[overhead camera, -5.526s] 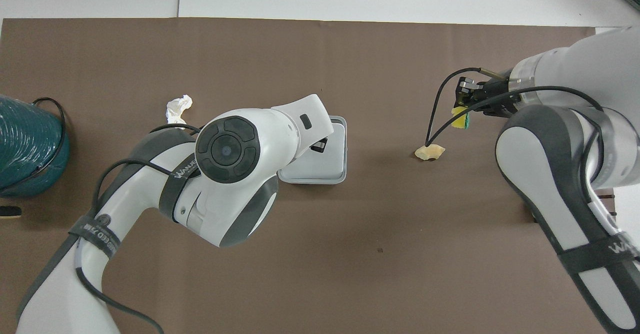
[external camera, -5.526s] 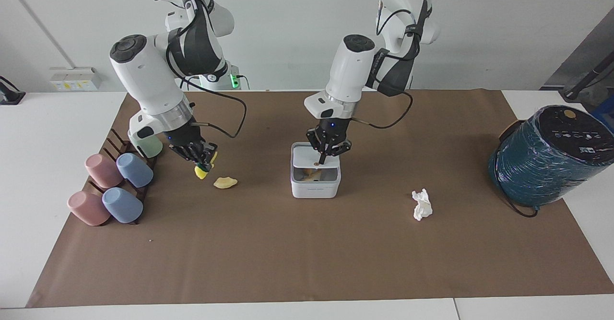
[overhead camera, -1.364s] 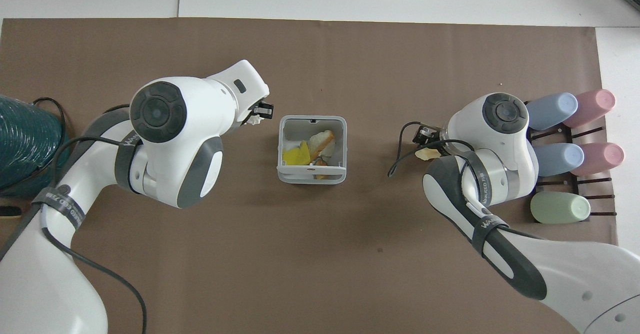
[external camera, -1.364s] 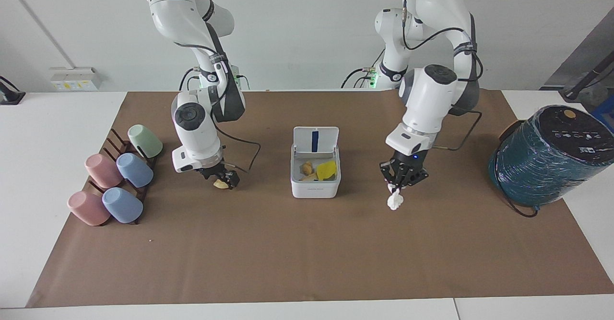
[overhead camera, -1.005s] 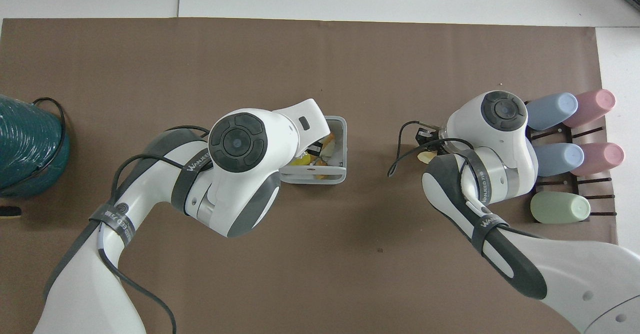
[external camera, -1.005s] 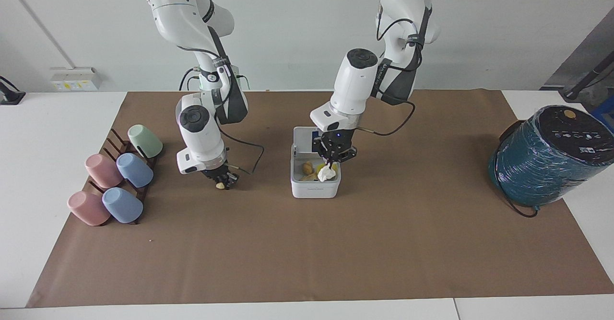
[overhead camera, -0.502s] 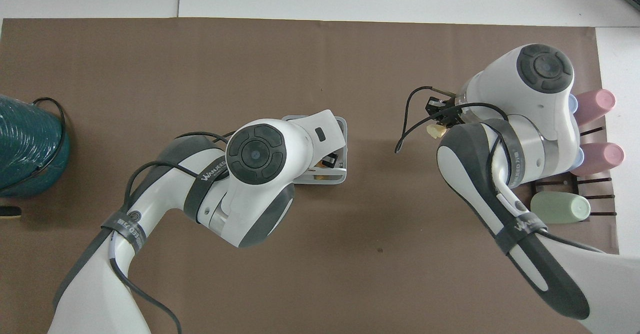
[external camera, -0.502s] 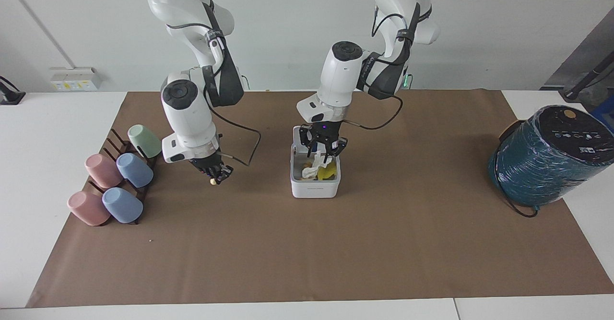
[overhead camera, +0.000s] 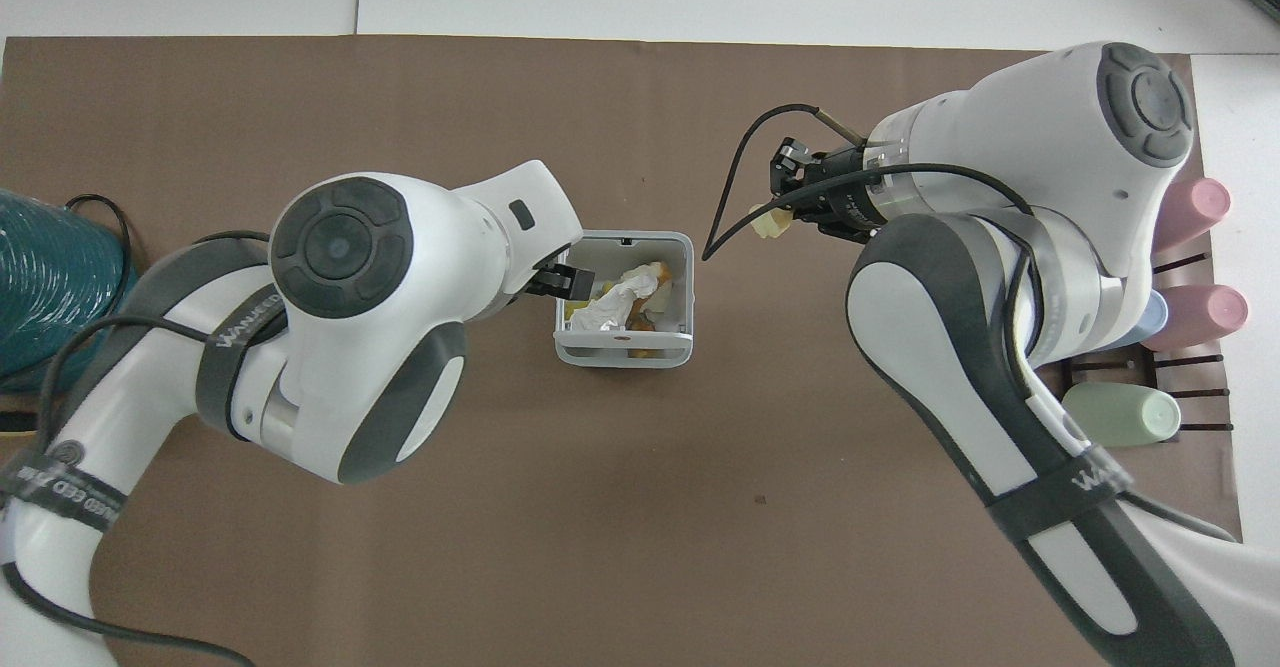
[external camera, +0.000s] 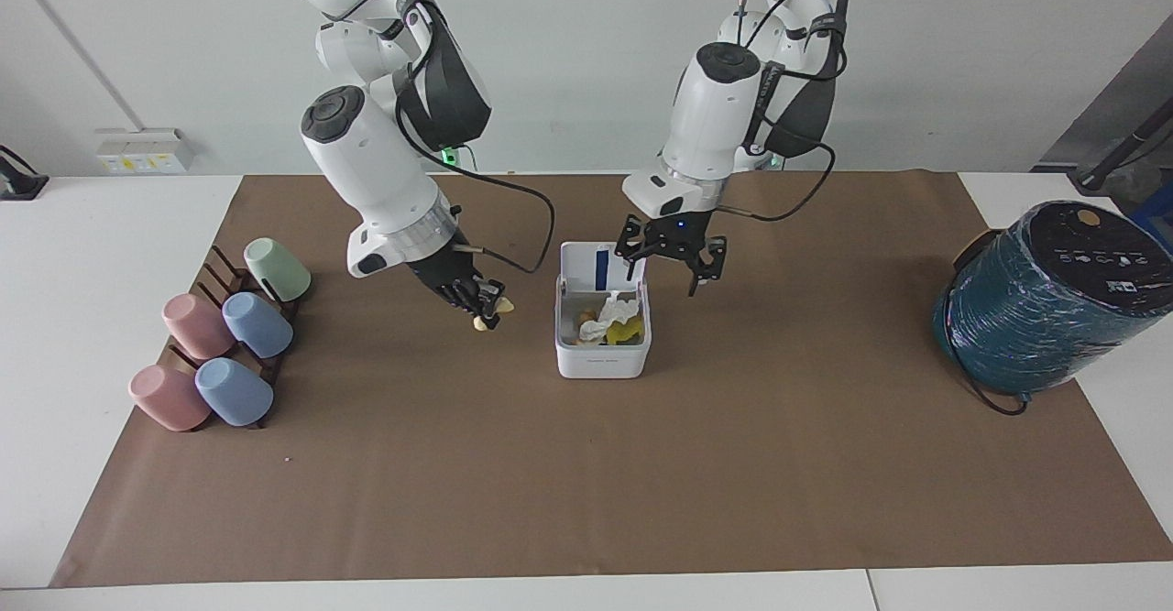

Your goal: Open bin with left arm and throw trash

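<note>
The white bin (external camera: 602,362) stands mid-mat with its lid (external camera: 602,266) up and the blue strip showing. In it lie the white paper wad (external camera: 608,310) and the yellow-and-green sponge piece (external camera: 627,330). The bin (overhead camera: 622,355) and the wad (overhead camera: 614,303) also show in the overhead view. My left gripper (external camera: 661,279) is open and empty, raised just over the bin's edge toward the left arm's end; it also shows in the overhead view (overhead camera: 561,282). My right gripper (external camera: 485,305) is shut on the pale yellow scrap (external camera: 484,321), raised over the mat beside the bin; both show in the overhead view, gripper (overhead camera: 786,209) and scrap (overhead camera: 768,225).
A rack of pastel cups (external camera: 234,327) lies at the right arm's end of the mat. A big teal wrapped cylinder (external camera: 1054,300) stands at the left arm's end. The brown mat (external camera: 586,483) covers the table's middle.
The left gripper has let the paper wad drop into the bin, opened, and risen toward the left arm's end. The right gripper has carried the pale scrap up and toward the bin.
</note>
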Robot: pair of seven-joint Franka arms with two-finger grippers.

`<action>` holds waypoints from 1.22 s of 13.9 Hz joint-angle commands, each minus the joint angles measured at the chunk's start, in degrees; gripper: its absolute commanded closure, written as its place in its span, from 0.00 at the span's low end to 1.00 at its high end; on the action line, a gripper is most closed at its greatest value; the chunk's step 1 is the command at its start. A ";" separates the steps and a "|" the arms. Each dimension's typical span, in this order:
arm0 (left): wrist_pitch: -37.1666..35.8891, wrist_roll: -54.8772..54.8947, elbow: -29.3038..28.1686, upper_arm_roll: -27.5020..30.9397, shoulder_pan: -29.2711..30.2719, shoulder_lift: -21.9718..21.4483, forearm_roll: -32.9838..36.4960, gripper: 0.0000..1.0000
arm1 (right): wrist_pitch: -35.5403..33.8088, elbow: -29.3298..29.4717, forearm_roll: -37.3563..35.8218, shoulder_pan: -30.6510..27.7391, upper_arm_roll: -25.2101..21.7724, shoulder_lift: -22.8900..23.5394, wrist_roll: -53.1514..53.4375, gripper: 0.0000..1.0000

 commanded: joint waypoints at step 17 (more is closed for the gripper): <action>-31.55 17.79 15.68 -0.39 23.69 -6.89 0.96 0.00 | 10.80 -6.20 1.21 12.81 0.18 4.49 10.69 0.00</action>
